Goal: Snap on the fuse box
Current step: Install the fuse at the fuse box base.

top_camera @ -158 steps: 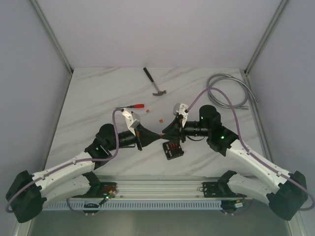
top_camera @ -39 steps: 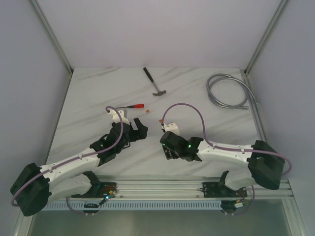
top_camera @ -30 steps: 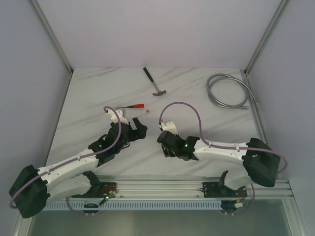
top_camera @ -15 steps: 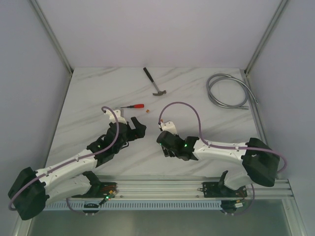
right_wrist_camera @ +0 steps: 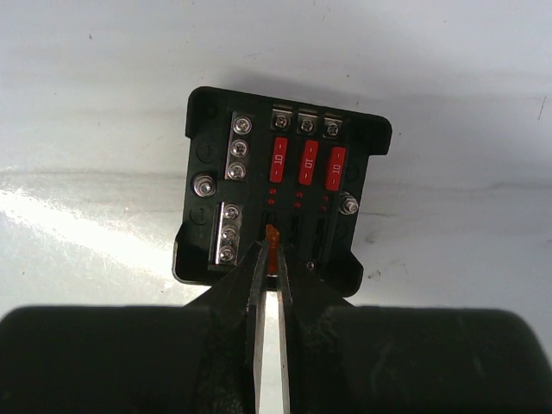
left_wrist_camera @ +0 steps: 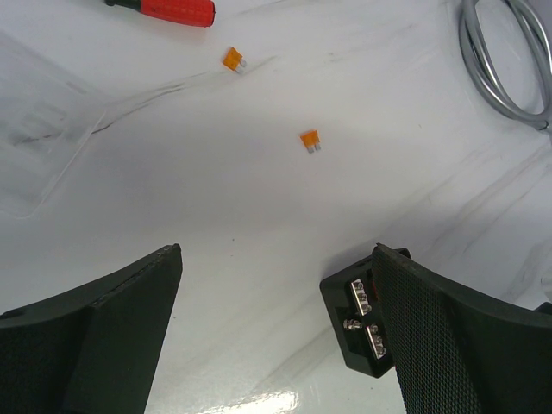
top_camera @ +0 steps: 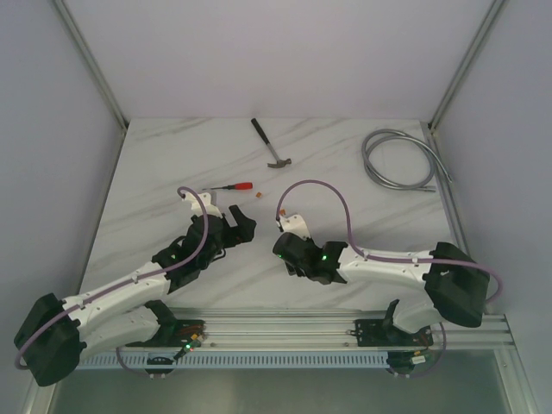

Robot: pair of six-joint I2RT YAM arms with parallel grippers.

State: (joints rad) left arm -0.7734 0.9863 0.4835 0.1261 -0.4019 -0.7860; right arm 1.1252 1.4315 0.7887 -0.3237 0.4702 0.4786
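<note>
The fuse box [right_wrist_camera: 280, 194] is a black square box lying flat on the white table, with three red fuses in its upper slots. My right gripper [right_wrist_camera: 272, 252] is shut on a small orange fuse [right_wrist_camera: 272, 238] right over an empty lower slot. In the top view the right gripper [top_camera: 291, 257] covers the box. My left gripper [left_wrist_camera: 278, 259] is open just left of the box, whose corner [left_wrist_camera: 355, 321] shows beside its right finger [left_wrist_camera: 457, 336]. From above, the left gripper [top_camera: 238, 226] sits well above the table.
Two loose orange fuses [left_wrist_camera: 234, 59] [left_wrist_camera: 310, 139] lie beyond the left gripper. A red-handled screwdriver [top_camera: 235, 185], a hammer [top_camera: 272, 145] and a coiled grey hose [top_camera: 401, 159] lie farther back. A clear plastic piece [left_wrist_camera: 39, 138] rests at the left.
Both arms have come down from meeting tip to tip above the table. Over the last second the right gripper edged slightly left over the fuse box; the left gripper barely moved.
</note>
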